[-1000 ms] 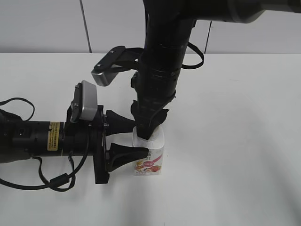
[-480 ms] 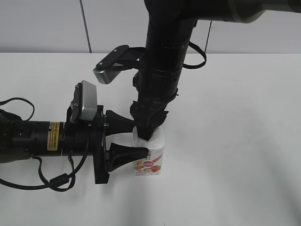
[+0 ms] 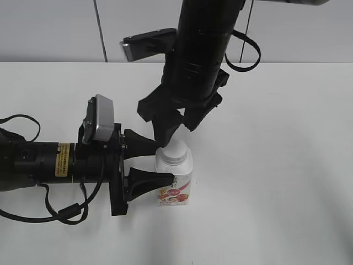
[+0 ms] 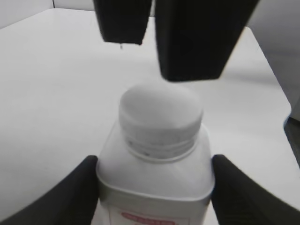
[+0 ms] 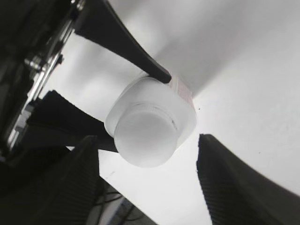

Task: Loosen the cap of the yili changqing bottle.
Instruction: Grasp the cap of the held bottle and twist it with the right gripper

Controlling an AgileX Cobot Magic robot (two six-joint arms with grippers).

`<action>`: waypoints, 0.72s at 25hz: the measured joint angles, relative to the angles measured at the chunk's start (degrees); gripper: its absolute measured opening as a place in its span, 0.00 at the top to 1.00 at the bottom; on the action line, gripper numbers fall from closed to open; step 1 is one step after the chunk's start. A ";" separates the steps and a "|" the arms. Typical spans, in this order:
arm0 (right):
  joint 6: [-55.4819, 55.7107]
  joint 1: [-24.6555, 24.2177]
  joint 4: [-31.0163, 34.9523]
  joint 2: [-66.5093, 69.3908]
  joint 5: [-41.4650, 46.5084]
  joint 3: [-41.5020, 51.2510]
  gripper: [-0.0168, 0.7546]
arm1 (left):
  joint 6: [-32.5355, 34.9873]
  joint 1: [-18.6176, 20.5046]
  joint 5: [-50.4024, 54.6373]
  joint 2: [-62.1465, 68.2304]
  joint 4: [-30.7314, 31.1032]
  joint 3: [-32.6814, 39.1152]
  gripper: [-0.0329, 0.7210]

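One yili changqing bottle (image 3: 174, 182) stands upright on the white table (image 3: 276, 165), with one cap (image 3: 175, 150) on its neck. It's white, flat-topped and seated level in all three views.

Two grippers are in frame:

- Left gripper (image 3: 161, 164) comes in horizontally from the left and is clamped on the bottle body. One finger (image 3: 148, 182) presses the near side at label height, the other (image 3: 144, 144) goes round the far side. The left wrist view shows both dark pads touching the bottle's shoulders, one each side, so it's grasping the bottle, not the cap.
- Right gripper (image 3: 175, 122) hangs from above, fingers spread apart — released, nothing held. In the exterior view the fingertips sit just above the cap and slightly behind it. The left wrist view shows both of its fingers (image 4: 197, 42) above the cap with a clear gap under them. The right wrist view has a finger (image 5: 225, 183) either side of the frame, cap centred between and apart from both.

The pink-red label (fruit picture, text too small to read) faces the exterior camera. There's one wrist camera housing on each arm — both silver.
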 joint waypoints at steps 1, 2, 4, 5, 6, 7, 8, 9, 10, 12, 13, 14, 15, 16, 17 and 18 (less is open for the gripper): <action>4.65 0.00 0.00 -0.31 0.00 0.00 0.31 | 0.00 0.00 0.00 0.00 0.00 0.00 0.37; 9.22 0.00 0.00 -0.46 0.00 0.00 0.31 | 0.00 0.00 0.00 0.00 0.00 0.00 0.37; 17.23 0.00 0.00 -0.58 0.05 0.00 0.31 | 0.00 0.00 0.00 0.00 0.00 0.00 0.37; 21.37 0.00 0.00 -0.58 0.05 0.00 0.31 | 0.00 0.00 0.00 0.00 0.00 0.00 0.37; 24.55 0.00 0.00 -0.58 0.05 0.00 0.31 | 0.00 0.00 0.00 0.00 0.00 0.00 0.37; 27.78 0.00 0.00 -0.58 0.05 0.00 0.31 | 0.00 0.00 0.00 0.00 0.00 0.00 0.37; 30.09 0.00 0.00 -0.58 0.05 0.00 0.31 | 0.00 0.00 0.00 0.00 0.00 0.00 0.37; 31.36 0.00 0.00 -0.58 0.05 0.00 0.31 | 0.00 0.00 0.00 0.00 0.00 0.00 0.37; 32.27 0.00 0.00 -0.58 0.05 0.00 0.31 | 0.00 0.00 0.00 0.00 0.00 0.00 0.37; 33.38 0.00 0.00 -0.58 0.05 0.00 0.31 | 0.00 0.00 0.00 0.00 0.00 0.00 0.37; 33.95 0.00 0.00 -0.58 0.05 0.00 0.31 | 0.00 0.00 0.00 0.00 0.00 0.00 0.37; 34.47 0.00 0.00 -0.58 0.05 0.00 0.31 | 0.00 0.00 0.00 0.00 0.00 0.00 0.37; 34.78 0.00 0.00 -0.52 0.05 0.00 0.31 | 0.00 0.00 0.00 0.00 0.00 0.00 0.37; 34.98 0.00 0.00 -0.39 0.05 0.00 0.31 | 0.00 0.00 0.00 0.00 0.00 0.00 0.37; 35.16 0.00 0.00 -0.08 0.05 0.00 0.31 | 0.00 0.00 0.00 0.00 0.00 0.00 0.37; 35.16 0.00 0.00 0.32 0.05 0.00 0.31 | 0.00 0.00 0.00 0.00 0.00 0.00 0.37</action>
